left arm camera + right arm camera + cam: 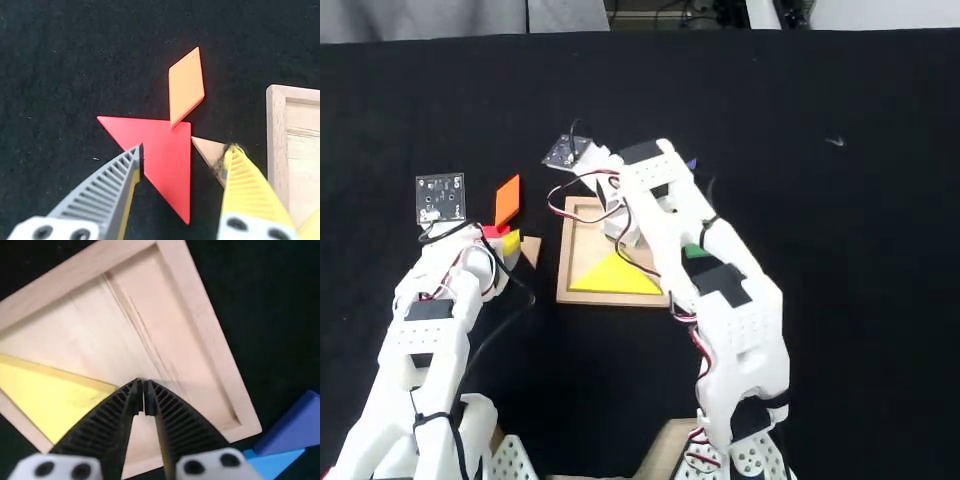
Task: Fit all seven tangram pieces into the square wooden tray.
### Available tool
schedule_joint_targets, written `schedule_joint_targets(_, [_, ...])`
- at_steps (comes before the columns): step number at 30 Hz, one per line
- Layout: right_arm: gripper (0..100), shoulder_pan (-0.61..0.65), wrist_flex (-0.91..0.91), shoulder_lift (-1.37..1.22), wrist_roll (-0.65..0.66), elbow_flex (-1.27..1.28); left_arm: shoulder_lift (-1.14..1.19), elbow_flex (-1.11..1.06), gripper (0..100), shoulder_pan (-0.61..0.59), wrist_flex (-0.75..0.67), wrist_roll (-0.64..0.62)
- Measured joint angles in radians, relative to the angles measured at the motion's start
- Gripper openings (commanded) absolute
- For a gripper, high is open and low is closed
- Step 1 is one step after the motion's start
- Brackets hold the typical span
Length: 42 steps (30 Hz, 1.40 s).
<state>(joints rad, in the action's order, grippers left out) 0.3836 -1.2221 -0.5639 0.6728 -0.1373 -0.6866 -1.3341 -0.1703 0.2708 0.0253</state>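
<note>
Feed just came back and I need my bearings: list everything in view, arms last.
wooden tray: 1, pale wood, mid-table.
yellow triangle: 1, yellow, inside the tray, along its near side.
red triangle: 1, red, on the table outside the tray.
orange parallelogram: 1, orange, tip meeting the red triangle's edge.
wood triangle: 1, pale wood, between red triangle and tray.
dark blue piece: 1, dark blue, outside a tray corner.
light blue piece: 1, light blue, against the dark blue one.
green piece: 1, green, partly hidden by the right arm.
table: 1, black.
left pincer: 1, grey and yellow, open over the red triangle.
right pincer: 1, black, shut, empty, over the tray floor.
</note>
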Motion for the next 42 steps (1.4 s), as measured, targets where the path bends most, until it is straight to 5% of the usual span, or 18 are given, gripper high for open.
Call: schedule_joint_targets(42, [1.1,0.091,-0.155,0.075,-0.005,-0.04,0.0,0.0,26,0.0,0.0,0.0])
